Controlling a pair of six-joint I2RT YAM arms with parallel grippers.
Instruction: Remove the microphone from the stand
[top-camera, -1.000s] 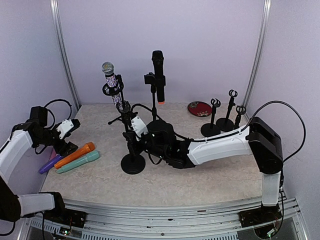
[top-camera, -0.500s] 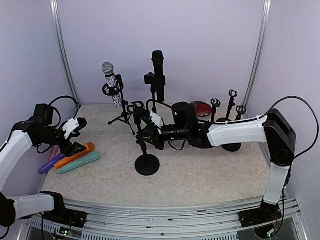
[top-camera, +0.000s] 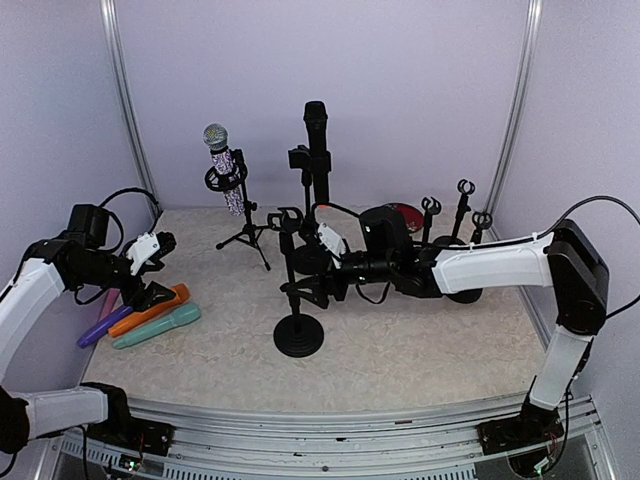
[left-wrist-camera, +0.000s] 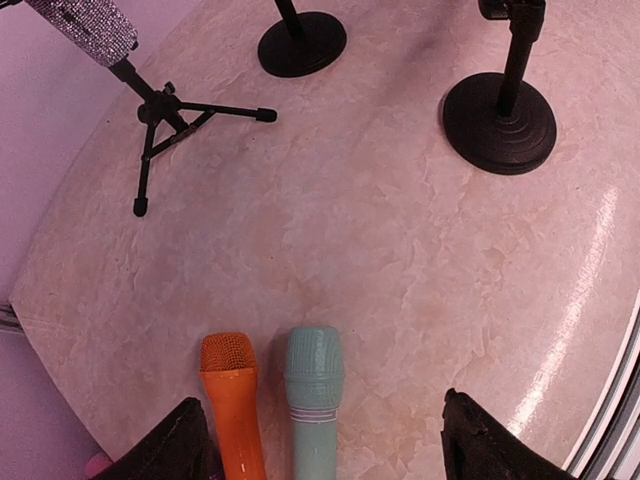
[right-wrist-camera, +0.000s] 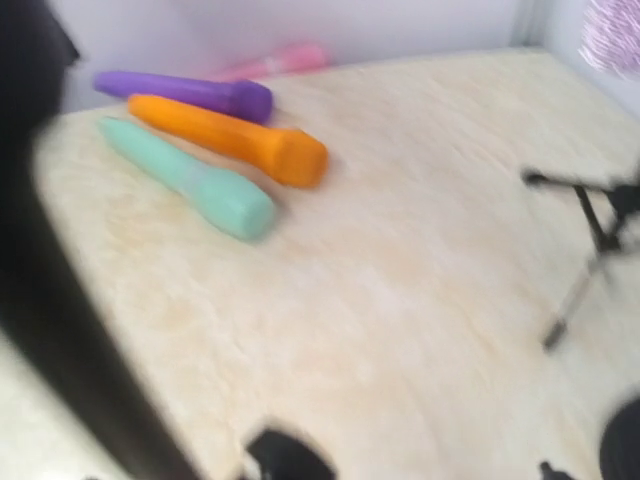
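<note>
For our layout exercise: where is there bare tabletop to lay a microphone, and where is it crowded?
Bare: between the teal microphone and the round-base stand; also the near right corner of the table. Crowded: the back, around the tripod stand and small stands.

I get bright, even light with soft shadows; glare streaks the counter (left-wrist-camera: 600, 230) edge, and my right wrist view is motion-blurred.

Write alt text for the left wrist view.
An orange microphone and a teal microphone lie side by side between the fingers of the open left claw. Beyond stand a tripod holding a sparkly microphone and two round stand bases.
</note>
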